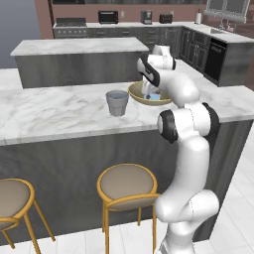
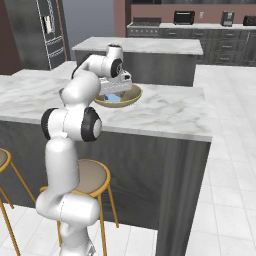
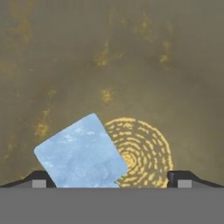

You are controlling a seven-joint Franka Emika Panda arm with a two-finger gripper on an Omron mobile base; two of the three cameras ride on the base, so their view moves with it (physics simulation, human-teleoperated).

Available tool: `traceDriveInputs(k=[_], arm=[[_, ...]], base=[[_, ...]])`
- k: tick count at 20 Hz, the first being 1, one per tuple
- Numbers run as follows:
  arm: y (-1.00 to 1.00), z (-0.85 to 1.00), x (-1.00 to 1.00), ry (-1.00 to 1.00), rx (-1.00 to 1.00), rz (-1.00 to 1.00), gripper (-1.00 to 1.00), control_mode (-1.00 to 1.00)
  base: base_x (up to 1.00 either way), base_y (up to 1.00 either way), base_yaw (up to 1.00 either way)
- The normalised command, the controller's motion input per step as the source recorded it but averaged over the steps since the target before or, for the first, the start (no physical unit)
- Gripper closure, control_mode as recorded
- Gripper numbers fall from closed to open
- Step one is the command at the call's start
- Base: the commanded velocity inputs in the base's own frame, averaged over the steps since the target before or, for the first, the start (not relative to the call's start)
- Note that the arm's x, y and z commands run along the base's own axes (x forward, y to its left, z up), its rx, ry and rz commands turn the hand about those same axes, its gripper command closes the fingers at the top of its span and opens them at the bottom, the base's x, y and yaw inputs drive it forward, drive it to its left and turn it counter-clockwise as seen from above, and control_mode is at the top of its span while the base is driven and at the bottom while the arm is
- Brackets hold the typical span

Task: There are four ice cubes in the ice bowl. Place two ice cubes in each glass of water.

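The olive-tan ice bowl sits on the marble counter, and my gripper reaches down into it. In the hand view the bowl's mottled floor lies close below, with one pale blue ice cube lying tilted between my wide-open fingertips, nearer the left one. A patch of pale blue ice shows inside the bowl under the hand. One grey-blue glass of water stands left of the bowl. My arm hides the counter beside the bowl in the right base view.
The marble counter runs wide to both sides of the bowl. Two round stools stand below its front edge. A second island and the back kitchen wall with appliances lie beyond.
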Motion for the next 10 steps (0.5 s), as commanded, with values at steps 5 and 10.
traceDriveInputs(k=[5, 10], arm=[[0.0, -0.13, -0.16, 0.09, 0.0, 0.0, -1.0, -1.0], [0.0, -0.15, 0.0, 0.1, 0.0, 0.0, -1.0, -1.0]], base=[[0.0, 0.0, 0.0], [0.0, 0.0, 0.0]])
